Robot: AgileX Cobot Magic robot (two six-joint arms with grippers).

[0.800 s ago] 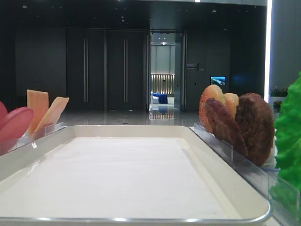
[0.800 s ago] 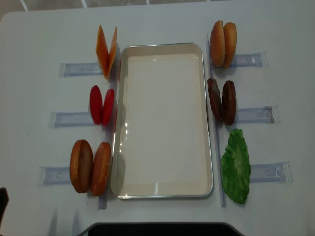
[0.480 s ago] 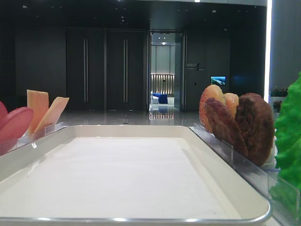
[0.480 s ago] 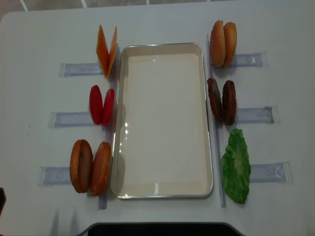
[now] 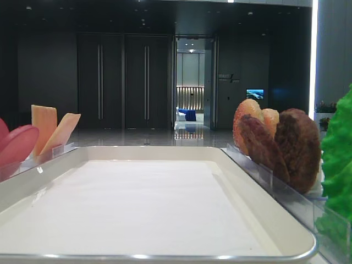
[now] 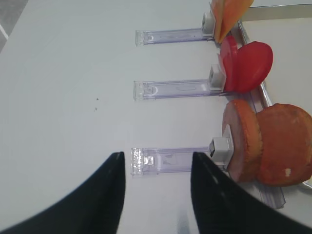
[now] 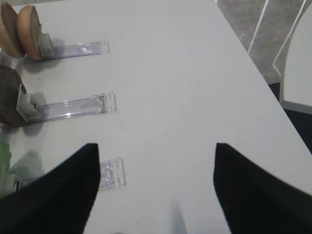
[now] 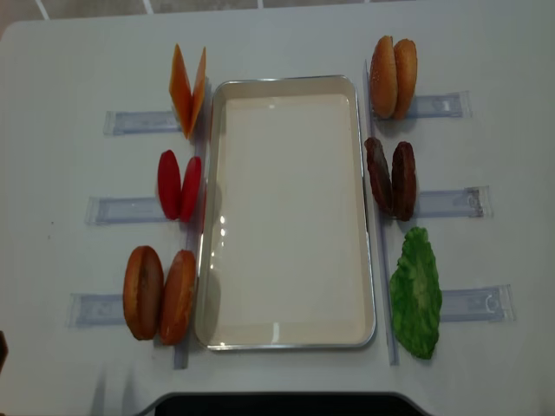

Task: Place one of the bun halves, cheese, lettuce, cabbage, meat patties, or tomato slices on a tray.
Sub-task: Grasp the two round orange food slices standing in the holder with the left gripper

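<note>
Tray (image 8: 286, 212) holds nothing yet; no ingredient lifted.

Left pincer (image 6: 157, 195): jaws stand partly apart with bare tabletop (image 6: 73, 97) and the end of a clear rack (image 6: 170, 160) showing between them. It has hold of nothing.

Right pincer (image 7: 156, 190): jaws wide apart over bare tabletop, also carrying nothing.

Key relation, left side: the bun halves (image 6: 265, 144) sit ahead of my left pincer and off to its right, at the far end of the rack that runs out from just beyond the fingertips. They stand on edge, side by side, so the discs' flat faces look along the rack. Tomato slices (image 6: 246, 66) lie further ahead on the next rack, cheese (image 6: 226, 14) beyond that.

Right side: lettuce (image 7: 4, 153) barely shows at the left edge of the wrist view, meat patties (image 7: 9, 95) further ahead.

Judgement: the left arm is nearer a bun; it needs to travel forward-right along the rack.
</note>
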